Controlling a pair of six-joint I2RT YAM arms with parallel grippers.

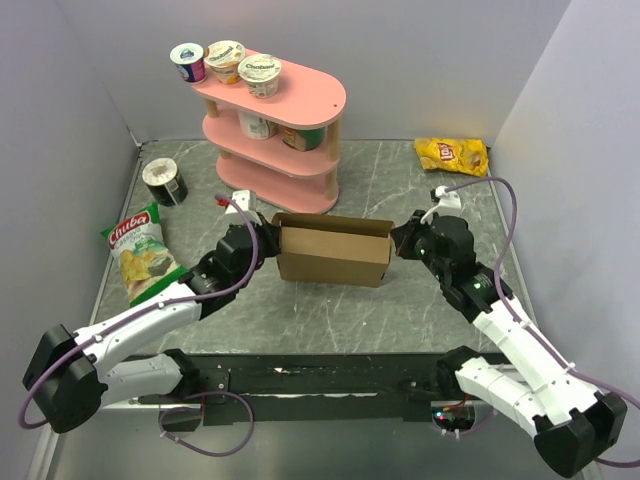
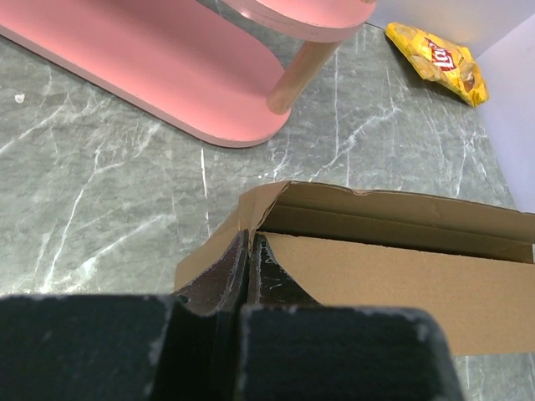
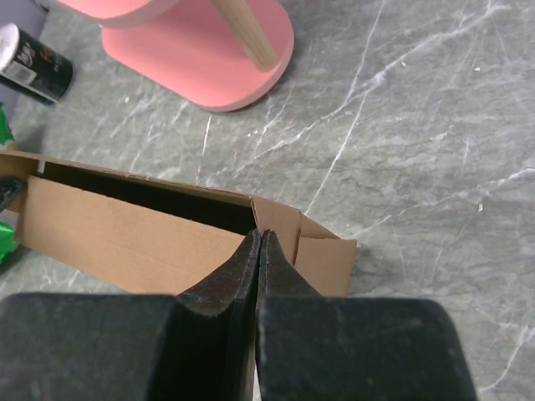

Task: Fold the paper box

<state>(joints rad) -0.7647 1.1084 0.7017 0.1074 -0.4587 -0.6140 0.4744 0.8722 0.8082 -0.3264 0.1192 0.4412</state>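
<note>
**Paper box [image 1: 335,255] pinched at both ends**

It sits open-topped mid-table [image 1: 330,315]. Left gripper [image 1: 264,243] is clamped tight on its 9 o'clock end wall, right gripper [image 1: 398,240] same on the 3 o'clock end. Pink shelf [image 1: 275,135] just behind at 11 o'clock, yellow chip bag [image 1: 452,154] way off at 1 o'clock

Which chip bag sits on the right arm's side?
The yellow Lay's bag, at the far right corner; the green bag lies at the left edge.

left arm [image 1: 140,330] / right arm [image 1: 520,345]: white shells, black joints | cables [image 1: 513,230]: purple
</note>
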